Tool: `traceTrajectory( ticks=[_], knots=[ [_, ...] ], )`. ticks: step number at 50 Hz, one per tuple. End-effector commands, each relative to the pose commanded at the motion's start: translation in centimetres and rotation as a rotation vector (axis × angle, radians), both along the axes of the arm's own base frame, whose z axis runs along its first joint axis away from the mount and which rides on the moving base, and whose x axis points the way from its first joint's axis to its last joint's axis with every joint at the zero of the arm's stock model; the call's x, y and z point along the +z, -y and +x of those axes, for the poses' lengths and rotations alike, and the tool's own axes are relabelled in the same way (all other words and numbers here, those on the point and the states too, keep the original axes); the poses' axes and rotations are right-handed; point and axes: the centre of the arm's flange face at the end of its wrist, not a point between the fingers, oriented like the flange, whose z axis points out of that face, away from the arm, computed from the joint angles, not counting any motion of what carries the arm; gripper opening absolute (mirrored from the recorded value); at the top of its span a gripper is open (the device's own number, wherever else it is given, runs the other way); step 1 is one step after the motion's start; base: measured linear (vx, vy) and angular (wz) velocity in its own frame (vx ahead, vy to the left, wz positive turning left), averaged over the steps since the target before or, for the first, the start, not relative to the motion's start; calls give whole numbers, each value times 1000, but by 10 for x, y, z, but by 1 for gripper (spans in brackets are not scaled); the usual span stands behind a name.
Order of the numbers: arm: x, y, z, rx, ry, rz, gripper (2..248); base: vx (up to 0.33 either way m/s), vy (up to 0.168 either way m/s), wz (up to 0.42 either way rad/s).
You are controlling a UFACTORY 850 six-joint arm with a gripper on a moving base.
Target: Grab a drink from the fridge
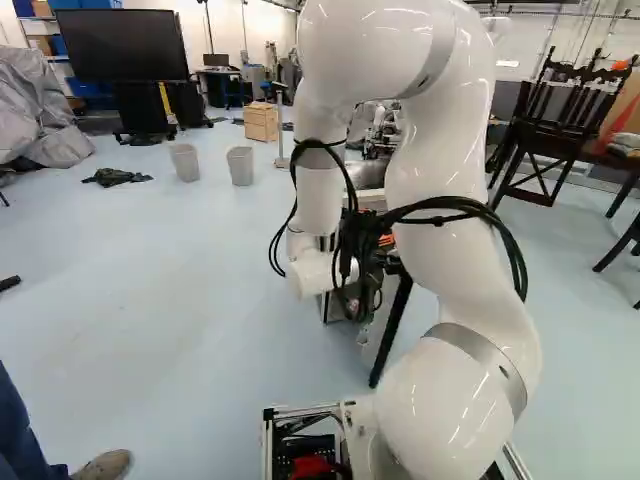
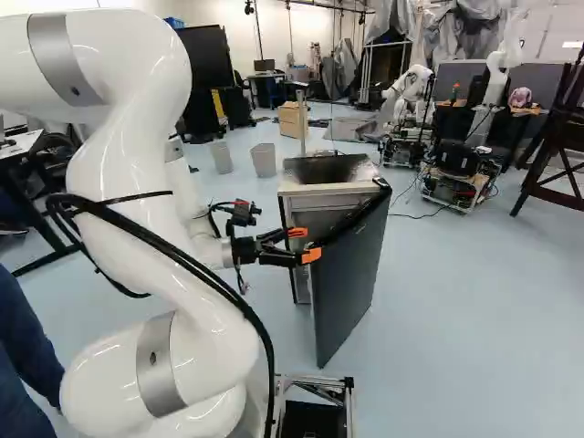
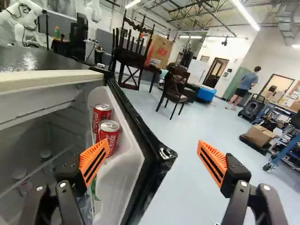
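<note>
Pale floor [image 2: 465, 319], open fridge [image 2: 319, 219], door-shelf cans [image 3: 108, 135] (both red), pincer [image 2: 305, 245] spread

Bright light from ceiling lamps [image 3: 245, 15]

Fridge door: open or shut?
Open: in the wrist view the fridge door stands swung out, exposing red cans on its inner shelf.

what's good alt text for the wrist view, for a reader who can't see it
Two red drink cans stand in the door shelf of an open fridge; the door's black edge shows between the orange-padded fingers of the open pincer, which holds nothing. Beyond, a dark chair stands on a pale floor.
</note>
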Motion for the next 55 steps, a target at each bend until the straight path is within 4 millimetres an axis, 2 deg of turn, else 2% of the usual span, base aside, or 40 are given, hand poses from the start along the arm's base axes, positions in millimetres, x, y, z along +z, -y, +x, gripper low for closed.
traceTrajectory(
  ticks=[26,55],
  knots=[
    [2,31,19,-184,37,12,247,0,0,0],
    [7,80,47,-424,102,29,247,0,0,0]
  ],
)
